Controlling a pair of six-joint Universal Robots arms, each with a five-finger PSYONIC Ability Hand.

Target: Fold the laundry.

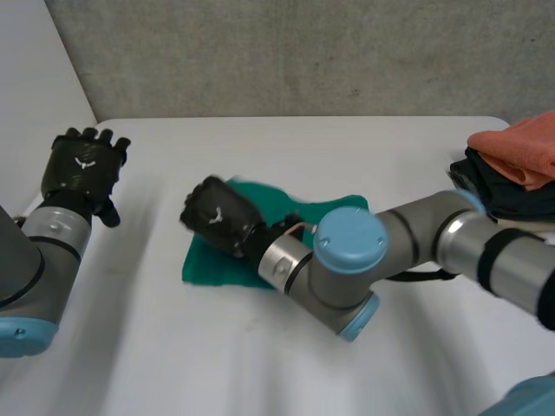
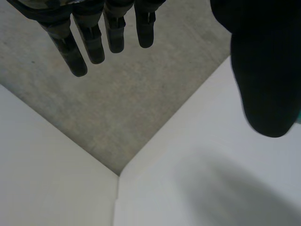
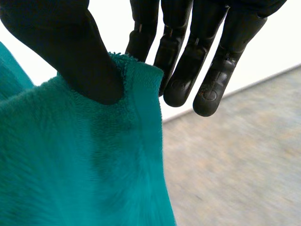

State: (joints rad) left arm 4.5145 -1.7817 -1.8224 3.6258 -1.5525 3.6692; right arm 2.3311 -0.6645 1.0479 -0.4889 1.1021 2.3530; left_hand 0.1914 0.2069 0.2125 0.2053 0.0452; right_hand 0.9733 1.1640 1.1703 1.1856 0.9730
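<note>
Pinching the hemmed edge of the teal towel [image 1: 205, 260], the right hand [image 1: 221, 217] sits at the middle of the counter [image 1: 347, 147]. Its wrist view shows the thumb [image 3: 84, 61] pressed onto the near face of the cloth and the fingers [image 3: 188, 80] reaching past the hem behind it, so the hand is clamped on the towel. The rest of the towel lies flat under the right arm [image 1: 416, 230], spreading toward 3 o'clock. The left hand [image 1: 82, 165] is held up at about 9 o'clock, well apart from the cloth, its fingers straight and apart and nothing in them. At 3 o'clock, by the counter's edge, an orange cloth [image 1: 525, 147] rests on a black garment [image 1: 512, 198]. The step in hand looks like drawing this edge over to make a fold. The grip seems shallow, right at the hem, so the thick pile could slide out from under the thumb partway across and drop in a heap. Nothing pins the far part of the towel, so a pull may drag the whole piece along the smooth counter rather than fold it. The arm lying across the cloth could also rumple it or push it askew, leaving the edges unmatched.
</note>
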